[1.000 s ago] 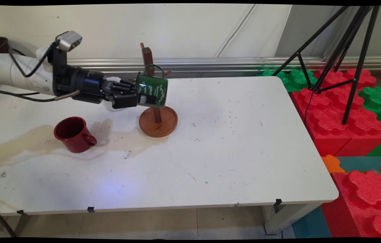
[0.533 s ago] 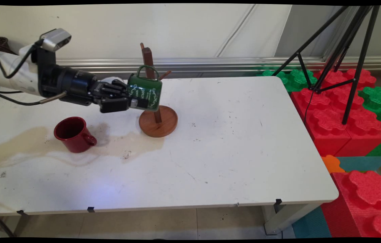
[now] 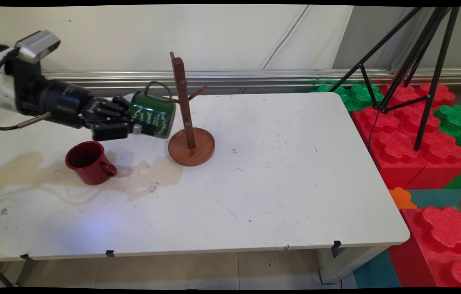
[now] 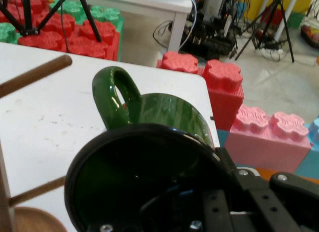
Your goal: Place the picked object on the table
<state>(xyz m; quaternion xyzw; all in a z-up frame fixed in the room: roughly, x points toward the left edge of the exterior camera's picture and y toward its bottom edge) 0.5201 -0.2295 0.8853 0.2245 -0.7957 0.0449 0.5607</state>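
While held off the table, the green mug [image 3: 152, 119] lies on its side, long axis running 9 to 3 o'clock, base toward the wooden mug tree [image 3: 185, 118], handle [image 3: 153, 86] up. Gripper [image 3: 130, 122] reaches in level from 9 o'clock, fingers clamped on the mug's rim, one inside the mouth. Mug hangs just at 9 o'clock of the tree, clear of its pegs. Red mug [image 3: 90, 161] stands upright at 7 o'clock of the gripper, nothing visible inside.
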